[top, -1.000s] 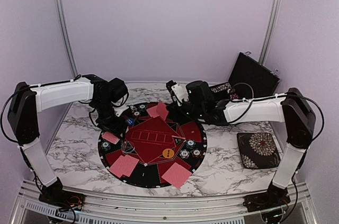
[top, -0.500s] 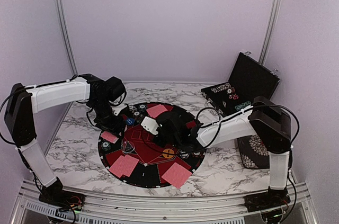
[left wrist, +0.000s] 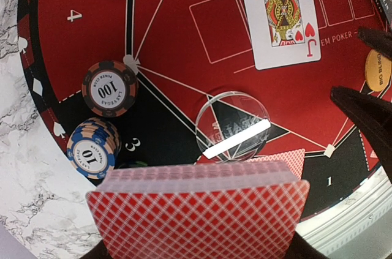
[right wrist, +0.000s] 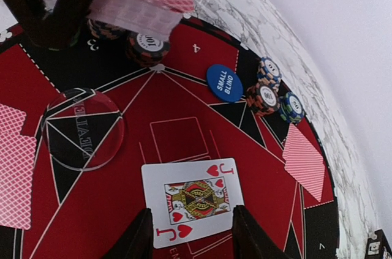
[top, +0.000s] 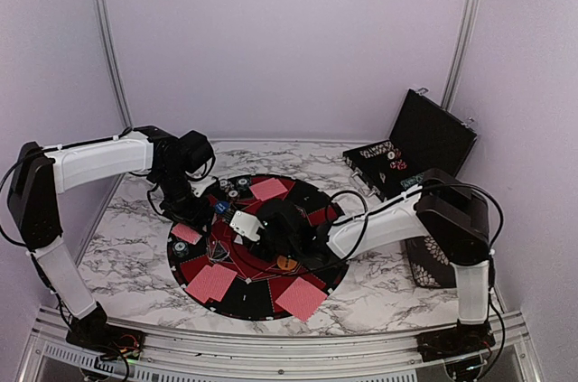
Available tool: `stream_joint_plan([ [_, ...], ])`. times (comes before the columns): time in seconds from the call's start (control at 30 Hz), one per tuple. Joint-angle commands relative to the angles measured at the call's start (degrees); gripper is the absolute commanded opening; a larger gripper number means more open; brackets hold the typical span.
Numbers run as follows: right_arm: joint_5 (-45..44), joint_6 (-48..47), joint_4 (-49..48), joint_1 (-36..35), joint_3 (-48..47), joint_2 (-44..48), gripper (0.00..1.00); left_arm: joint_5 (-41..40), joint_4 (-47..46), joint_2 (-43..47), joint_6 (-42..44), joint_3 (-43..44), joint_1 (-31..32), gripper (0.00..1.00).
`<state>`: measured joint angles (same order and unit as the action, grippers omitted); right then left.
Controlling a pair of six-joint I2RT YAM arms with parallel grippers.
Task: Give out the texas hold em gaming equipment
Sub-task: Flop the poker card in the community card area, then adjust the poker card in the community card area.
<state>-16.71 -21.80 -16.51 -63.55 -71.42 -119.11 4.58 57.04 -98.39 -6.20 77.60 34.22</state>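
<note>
At the bottom of the right wrist view, the right gripper (right wrist: 190, 234) stands with jaws parted just beside the edges of the jack of hearts (right wrist: 193, 201), which lies face up on the round poker mat (right wrist: 79, 222); the top view hides that card behind the arm. In the left wrist view, the left gripper (left wrist: 199, 253) clamps a deck of red-backed cards (left wrist: 199, 213) above the clear dealer disc (left wrist: 233, 125), with the chip stacks (left wrist: 101, 118) left of it.

Round poker mat (top: 262, 305) on marble table (top: 379, 287)
</note>
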Motion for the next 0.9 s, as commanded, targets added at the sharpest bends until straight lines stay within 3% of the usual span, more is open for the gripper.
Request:
stream_joint_plan([
  [0.0,10.8,9.35,5.46,3.31,-2.37,4.5,0.46,0.93,-0.18,1.38,0.06,-0.08,-0.2,0.46],
  [0.23,24.28,30.03,19.84,12.79,-8.23,4.78,0.47,1.05,-0.17,1.22,0.07,0.08,-0.2,0.46],
  [0.37,31.19,39.86,23.46,15.8,-8.9,3.49,0.44,1.13,-0.17,1.05,0.13,0.11,-0.16,0.46],
  [0.43,32.72,41.71,23.55,16.02,-8.47,3.01,0.44,1.18,-0.17,0.98,0.13,0.14,-0.2,0.46],
  [0.73,32.3,44.23,25.23,15.83,-11.55,-1.99,0.2,1.4,-0.21,0.75,0.27,0.37,-0.19,0.46],
  [0.87,31.92,44.86,25.98,15.78,-12.63,-4.08,0.16,1.34,-0.17,0.83,0.22,0.36,-0.2,0.46],
])
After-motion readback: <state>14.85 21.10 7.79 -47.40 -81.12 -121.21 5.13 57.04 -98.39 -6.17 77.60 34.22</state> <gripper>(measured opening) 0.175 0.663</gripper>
